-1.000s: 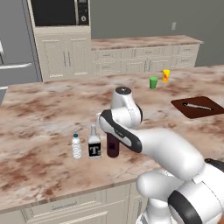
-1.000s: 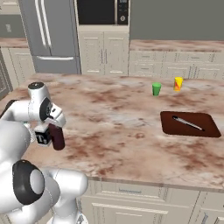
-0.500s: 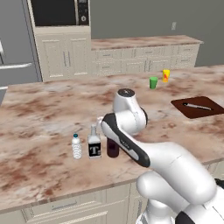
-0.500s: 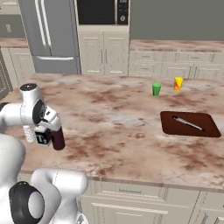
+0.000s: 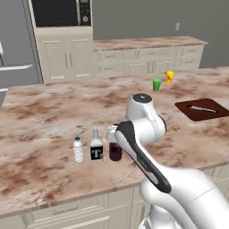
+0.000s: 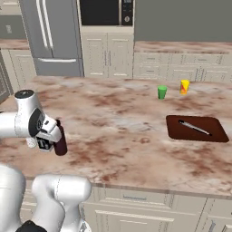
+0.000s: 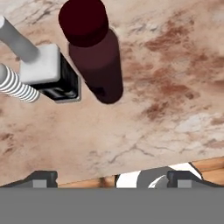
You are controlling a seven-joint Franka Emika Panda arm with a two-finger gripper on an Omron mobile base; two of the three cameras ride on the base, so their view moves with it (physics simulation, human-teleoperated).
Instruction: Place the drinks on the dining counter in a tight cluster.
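Three drinks stand close together in a row near the front edge of the dining counter: the clear water bottle, the white "T" bottle and the dark maroon bottle. My gripper hangs just in front of the maroon bottle, apart from it. Looking down in the hand view, the maroon bottle, the white bottle and the water bottle sit beyond the gripper. It is open, its fingertips wide apart with nothing between them. The right base view shows the maroon bottle beside my hand.
A green cup and a yellow-orange cup stand at the counter's far right. Nearer on the right, a dark cutting board carries a knife. The counter's front edge runs just in front of the bottles. Wall cabinets and a fridge stand beyond.
The maroon bottle has stayed in place beside the white bottle. My arm's elbow has swung a little to the right and the hand has drawn back off the bottle.
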